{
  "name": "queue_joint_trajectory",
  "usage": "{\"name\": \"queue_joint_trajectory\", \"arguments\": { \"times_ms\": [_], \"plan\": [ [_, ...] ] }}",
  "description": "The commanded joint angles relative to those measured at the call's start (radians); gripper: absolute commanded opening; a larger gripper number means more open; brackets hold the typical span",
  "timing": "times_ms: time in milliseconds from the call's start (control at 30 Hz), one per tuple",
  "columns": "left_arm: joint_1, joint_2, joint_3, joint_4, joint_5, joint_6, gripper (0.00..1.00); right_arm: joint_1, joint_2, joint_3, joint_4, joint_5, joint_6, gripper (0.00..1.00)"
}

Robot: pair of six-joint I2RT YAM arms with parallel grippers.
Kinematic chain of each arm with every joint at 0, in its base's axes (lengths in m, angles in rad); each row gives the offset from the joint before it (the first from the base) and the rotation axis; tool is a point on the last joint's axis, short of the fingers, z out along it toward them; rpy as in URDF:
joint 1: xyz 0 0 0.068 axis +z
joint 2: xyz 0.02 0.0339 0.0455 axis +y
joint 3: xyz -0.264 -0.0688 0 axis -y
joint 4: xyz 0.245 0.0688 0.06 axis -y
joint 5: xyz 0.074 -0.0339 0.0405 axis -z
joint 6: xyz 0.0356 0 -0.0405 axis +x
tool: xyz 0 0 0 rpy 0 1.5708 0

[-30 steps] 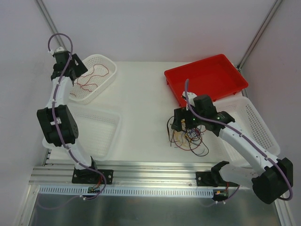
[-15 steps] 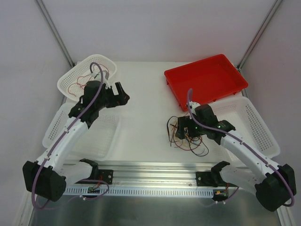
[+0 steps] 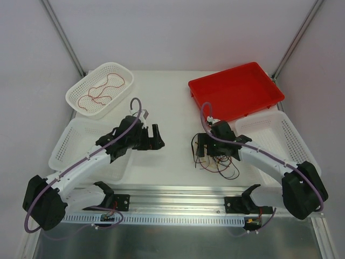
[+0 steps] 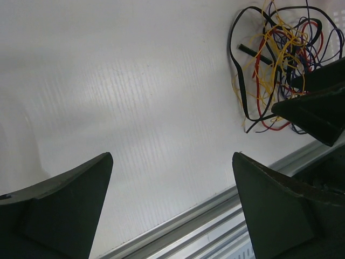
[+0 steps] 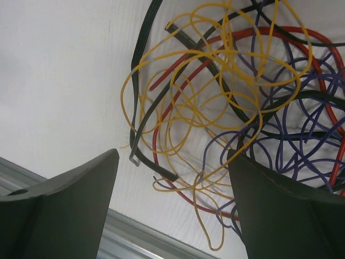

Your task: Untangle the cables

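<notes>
Swinging from basket (image 3: 123, 93) to table (image 3: 172, 108) centre, left gripper (image 3: 153, 139) apart; right gripper (image 3: 209, 150) apart over cables (image 3: 222, 163)

My overhead camera sits high behind the near edge of the table (image 3: 172, 102) and looks down and forward, far enough back to take in the whole surface. My left wrist camera looks past its own fingers (image 4: 64, 205) across bare tabletop, with the cables (image 4: 275, 59) some way off in its upper right corner. My right wrist camera hangs very close over that same clump. All three views share it, and also the rail (image 3: 178, 197) along the near edge.
</notes>
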Motion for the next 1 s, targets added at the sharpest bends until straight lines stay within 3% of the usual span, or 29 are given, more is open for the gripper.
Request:
{"name": "queue_joint_trajectory", "arguments": {
  "times_ms": [0, 200, 333, 433, 533, 567, 667, 700, 867, 967],
  "plan": [
    [-0.051, 0.020, -0.007, 0.040, -0.075, -0.042, 0.94, 0.028, 0.012, 0.009, 0.095, 0.131, 0.068, 0.86],
    [-0.121, 0.059, -0.020, 0.043, -0.097, -0.050, 0.94, 0.057, 0.124, 0.062, 0.109, 0.264, 0.135, 0.84],
    [-0.146, 0.053, -0.040, 0.046, -0.128, -0.058, 0.94, 0.063, 0.221, 0.092, 0.124, 0.305, 0.143, 0.75],
    [-0.158, 0.053, -0.052, 0.048, -0.132, -0.064, 0.94, 0.078, 0.288, 0.108, 0.161, 0.270, 0.100, 0.62],
    [-0.170, 0.053, -0.064, 0.059, -0.137, -0.070, 0.94, 0.140, 0.312, 0.121, 0.189, 0.221, 0.019, 0.42],
    [-0.172, 0.053, -0.067, 0.063, -0.142, -0.073, 0.94, 0.158, 0.316, 0.128, 0.192, 0.203, 0.002, 0.27],
    [-0.175, 0.053, -0.080, 0.082, -0.146, -0.079, 0.94, 0.212, 0.307, 0.130, 0.218, 0.157, -0.056, 0.04],
    [-0.175, 0.053, -0.083, 0.086, -0.149, -0.082, 0.94, 0.221, 0.301, 0.124, 0.229, 0.099, -0.073, 0.01],
    [-0.177, 0.039, -0.104, 0.131, -0.160, -0.124, 0.94, 0.264, 0.226, 0.093, 0.261, -0.087, -0.147, 0.01],
    [-0.178, 0.051, -0.109, 0.144, -0.157, -0.137, 0.93, 0.267, 0.168, 0.058, 0.230, -0.017, -0.142, 0.01]
  ]
}}
